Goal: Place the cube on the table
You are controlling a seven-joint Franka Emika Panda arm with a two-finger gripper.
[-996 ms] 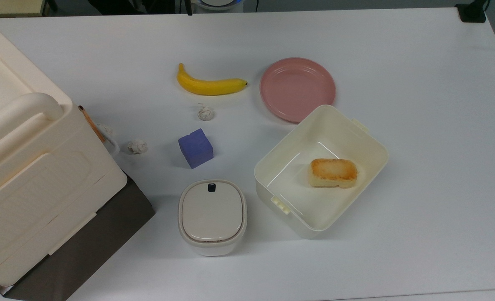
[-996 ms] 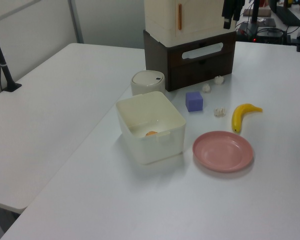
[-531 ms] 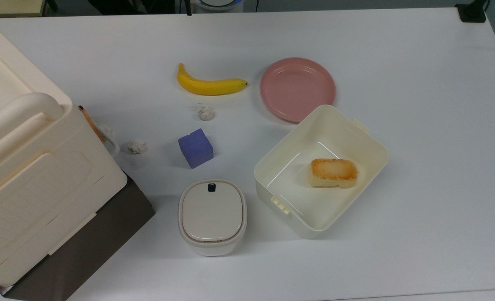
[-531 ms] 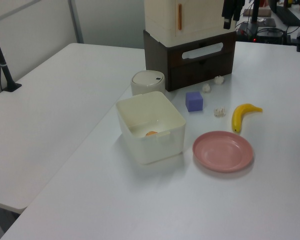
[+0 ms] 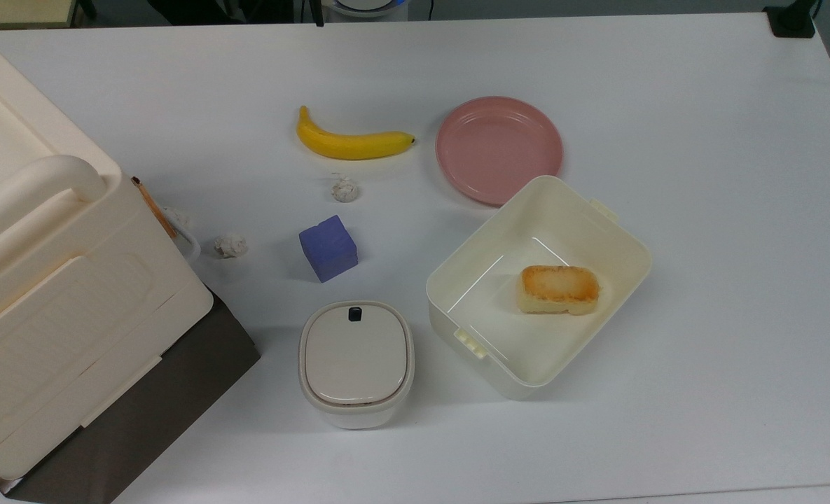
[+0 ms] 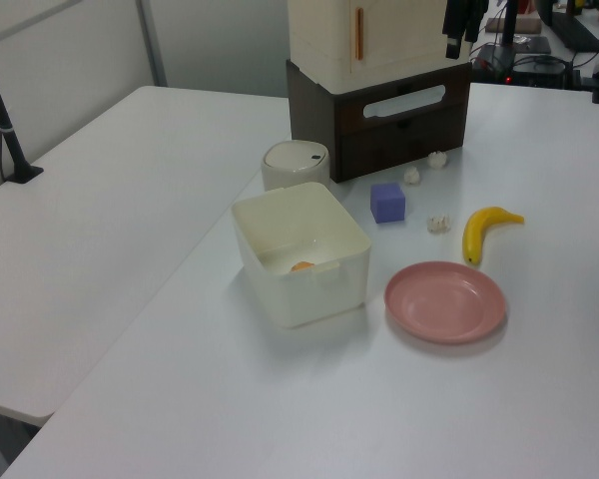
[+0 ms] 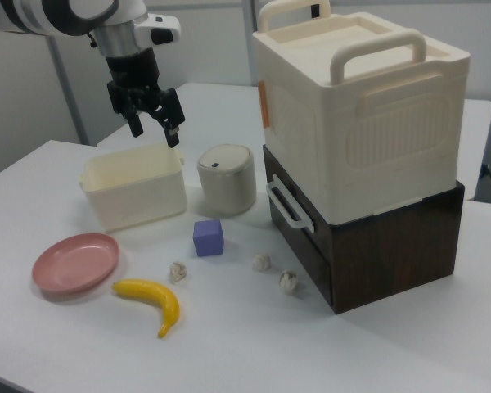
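Blue-purple cube (image 5: 328,247) is sitting on the white table (image 5: 702,175), between the banana (image 5: 351,142) and lidded bin (image 5: 356,362). Gripper (image 7: 152,127) is hovering, fingers spread and empty, high above the banana's side of the table; retreating clear seems best. Nothing is differing from a second ago.

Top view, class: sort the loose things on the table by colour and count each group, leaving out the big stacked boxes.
Yellow: 1, banana
Pink: 1, plate
Blue-purple: 1, cube
Cream: 2, open box, lidded bin
White: 3, paper wads
Toasted brown: 1, bread
Total: 9
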